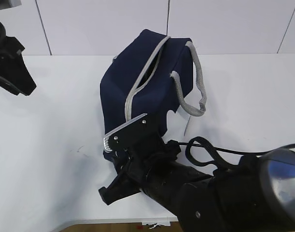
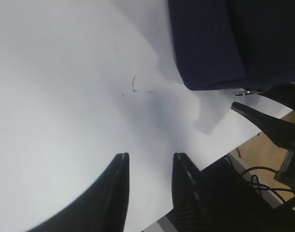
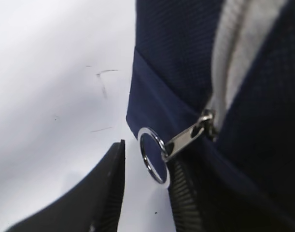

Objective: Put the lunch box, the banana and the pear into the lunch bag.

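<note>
the lunch bag (image 1: 147, 82) lies on its side near the middle of the table (image 1: 55, 145), toward the front edge, zipper partly open. the right end effector (image 3: 145, 193) sits parted at the bag's front end, its fingers either side of the zipper's metal ring (image 3: 153, 154), not yet clenched on it. opening the bag looks like the step in hand; next, pinch the ring and draw the zipper along. the left end effector (image 2: 149, 186) hangs parted and empty over bare table. no lunch box, banana or pear shows.

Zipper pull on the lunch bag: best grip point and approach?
Grip the metal ring at the pull's free end. It hangs off the lunch bag's near bottom corner, clear of fabric. Right gripper already straddles it; come from the table side, jaws across the ring.
</note>
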Action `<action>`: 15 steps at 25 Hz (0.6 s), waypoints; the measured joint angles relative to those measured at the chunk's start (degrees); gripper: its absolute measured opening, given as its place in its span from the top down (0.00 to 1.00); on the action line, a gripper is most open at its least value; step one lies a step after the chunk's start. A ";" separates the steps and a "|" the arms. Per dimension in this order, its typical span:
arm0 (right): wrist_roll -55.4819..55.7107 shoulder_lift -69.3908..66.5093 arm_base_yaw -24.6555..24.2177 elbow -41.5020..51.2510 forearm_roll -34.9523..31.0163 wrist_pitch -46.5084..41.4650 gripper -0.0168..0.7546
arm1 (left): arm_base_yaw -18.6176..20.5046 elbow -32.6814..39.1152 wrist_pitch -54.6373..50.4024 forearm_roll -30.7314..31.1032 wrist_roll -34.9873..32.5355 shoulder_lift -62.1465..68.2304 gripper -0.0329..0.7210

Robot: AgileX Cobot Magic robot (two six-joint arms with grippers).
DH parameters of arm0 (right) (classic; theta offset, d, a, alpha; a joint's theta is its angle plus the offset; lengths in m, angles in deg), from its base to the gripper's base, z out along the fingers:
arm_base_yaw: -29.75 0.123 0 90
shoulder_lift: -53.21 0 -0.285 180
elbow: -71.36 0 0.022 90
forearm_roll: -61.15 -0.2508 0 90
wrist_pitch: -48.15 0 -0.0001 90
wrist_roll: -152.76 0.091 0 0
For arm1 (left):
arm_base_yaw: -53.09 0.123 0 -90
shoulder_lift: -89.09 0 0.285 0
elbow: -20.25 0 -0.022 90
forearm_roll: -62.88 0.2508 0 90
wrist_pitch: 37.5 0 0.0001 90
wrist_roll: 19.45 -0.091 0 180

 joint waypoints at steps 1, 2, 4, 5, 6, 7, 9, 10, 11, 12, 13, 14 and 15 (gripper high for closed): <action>0.00 0.00 0.00 0.00 0.00 -0.22 0.68 | 0.00 0.00 0.00 0.00 0.00 0.00 0.65; 0.00 0.00 0.00 0.00 0.00 -0.35 0.68 | 0.00 0.00 0.00 0.00 0.00 0.00 0.65; 0.00 0.00 0.00 0.00 0.00 -0.56 0.68 | 0.00 0.00 0.00 0.00 0.00 0.00 0.65; 0.00 0.00 0.00 0.00 0.00 -0.72 0.68 | 0.00 0.00 0.00 0.00 0.00 0.00 0.65; 0.00 0.00 0.00 0.00 0.00 -0.72 0.68 | 0.00 0.00 0.00 0.00 0.00 0.00 0.65; 0.00 0.00 0.00 0.00 0.00 -0.84 0.68 | 0.00 0.00 0.00 0.00 0.00 0.00 0.65; 0.04 0.00 0.00 0.00 0.00 -1.12 0.68 | 0.00 0.00 0.00 0.00 0.00 0.00 0.65; 0.04 0.00 0.00 0.00 0.00 -1.12 0.68 | 0.00 0.00 0.00 0.00 0.00 0.00 0.65; 0.04 0.00 0.00 0.00 0.00 -1.12 0.69 | 0.00 0.00 0.00 0.00 0.00 0.00 0.65; 0.04 0.00 0.00 0.00 0.00 -1.12 0.71 | 0.00 0.00 0.00 0.00 0.00 0.00 0.65; 0.04 0.00 0.00 0.00 0.00 -1.12 0.73 | 0.00 0.00 0.00 0.00 0.00 0.00 0.65; 0.04 0.00 0.00 0.00 0.00 -1.12 0.76 | 0.00 0.00 0.00 0.00 0.00 0.00 0.65; 0.04 0.00 0.00 0.00 0.00 -1.12 0.78 | 0.00 0.00 0.00 0.00 0.00 0.00 0.65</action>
